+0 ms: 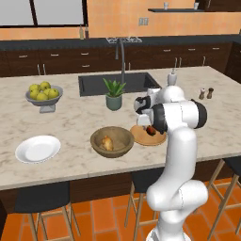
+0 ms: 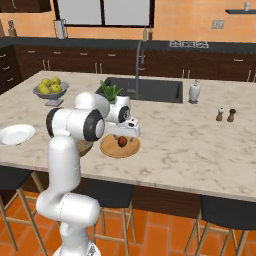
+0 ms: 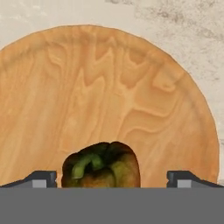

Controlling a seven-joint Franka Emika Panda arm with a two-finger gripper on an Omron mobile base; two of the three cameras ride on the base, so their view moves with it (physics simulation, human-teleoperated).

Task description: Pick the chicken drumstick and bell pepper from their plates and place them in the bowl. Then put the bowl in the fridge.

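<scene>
Straddling the bell pepper (image 3: 101, 166), wide-open hand (image 3: 111, 179) above wooden plate (image 3: 109, 96).

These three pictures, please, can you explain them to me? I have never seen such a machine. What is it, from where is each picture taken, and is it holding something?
It is a white robot arm in a simulated kitchen. Two pictures come from cameras behind the arm, one at its left and one at its right. The third looks along its tool.

On the marble counter lie a white plate, a wooden bowl with a chicken drumstick inside, and a wooden plate carrying a bell pepper.

The tool is open and holds nothing. In the hand picture, the pepper sits between its two fingertips, so a grasp probably comes next.
</scene>
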